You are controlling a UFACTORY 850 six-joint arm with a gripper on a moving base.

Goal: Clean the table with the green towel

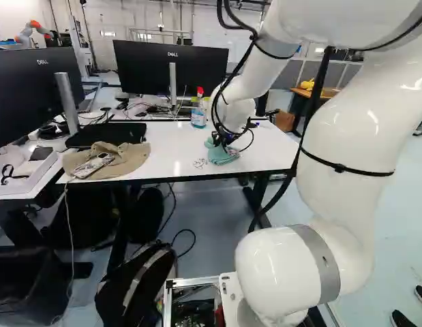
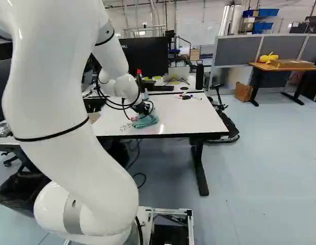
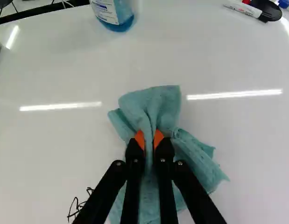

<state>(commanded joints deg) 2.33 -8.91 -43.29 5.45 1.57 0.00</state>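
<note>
In the left base view my gripper (image 1: 225, 139) is low over the white table (image 1: 176, 135), at the green towel (image 1: 223, 155). The wrist view shows the gripper (image 3: 149, 140) shut on a fold of the towel (image 3: 156, 105), pinched between its orange pads. The rest of the crumpled cloth spreads on the tabletop around and under the fingers. Black scribbled marks (image 3: 79, 205) lie on the white surface beside the towel; they also show in the left base view. The towel covers whatever is beneath it.
A bottle of blue liquid (image 3: 114, 14) stands ahead of the gripper, with a marker (image 3: 242, 8) and a black object (image 3: 267, 9) farther to one side. A beige cap-like cloth (image 1: 122, 161), a black case (image 1: 107, 135) and monitors (image 1: 171, 68) are on the desks. Another robot (image 1: 32, 30) stands far back.
</note>
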